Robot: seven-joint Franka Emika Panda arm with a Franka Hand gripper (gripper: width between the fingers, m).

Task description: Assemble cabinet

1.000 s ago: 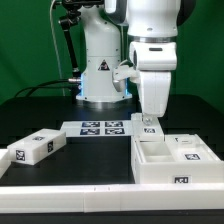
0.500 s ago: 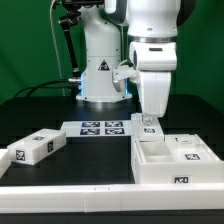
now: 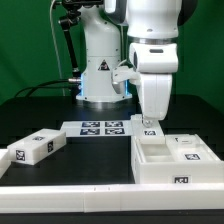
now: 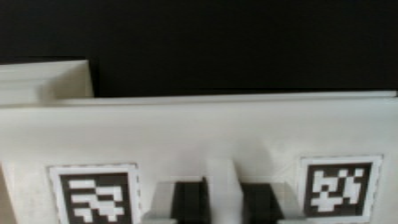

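Fingers [image 4: 183,205] of the gripper [image 3: 148,122] are seen down at the back wall of the cabinet [image 3: 176,168], right of centre; they are clamped on the wall.

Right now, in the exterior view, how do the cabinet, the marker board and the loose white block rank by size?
1. cabinet: clearly largest.
2. marker board and loose white block: look about alike; the block lies nearer the camera, so I leave them unranked.
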